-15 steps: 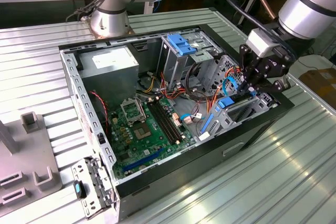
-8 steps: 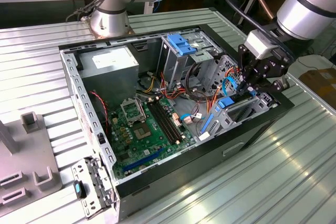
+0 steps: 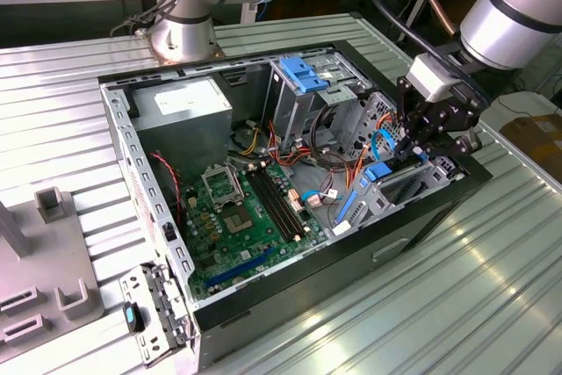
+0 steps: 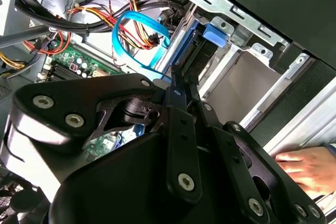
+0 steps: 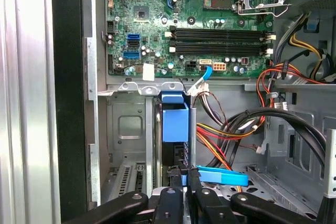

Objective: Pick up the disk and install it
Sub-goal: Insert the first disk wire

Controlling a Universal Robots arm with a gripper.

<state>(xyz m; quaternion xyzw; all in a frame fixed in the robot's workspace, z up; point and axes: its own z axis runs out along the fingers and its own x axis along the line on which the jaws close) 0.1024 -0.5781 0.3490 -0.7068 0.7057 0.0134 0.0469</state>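
The disk (image 5: pixel 174 124) stands on edge in the narrow metal bay at the front corner of the open computer case (image 3: pixel 421 226), its bright blue rail and end tab facing up. In the exterior view the disk (image 3: pixel 379 173) sits at the case's right side, directly under my gripper (image 3: pixel 411 148). In the first wrist view my gripper (image 5: pixel 184 174) has its black fingers drawn close together on the disk's thin upper edge. The second wrist view shows the gripper (image 4: pixel 176 74) meeting the disk (image 4: pixel 185 43) at its blue rail beside the bay's wall.
A thin blue cable (image 4: pixel 126 35) loops just beside the bay, among orange, red and black wire bundles (image 5: pixel 236 129). The green motherboard (image 3: pixel 237 217) covers part of the case floor. A tall grey drive cage with a blue latch (image 3: pixel 303 76) stands behind. A person's hand (image 4: pixel 310 166) rests outside the case.
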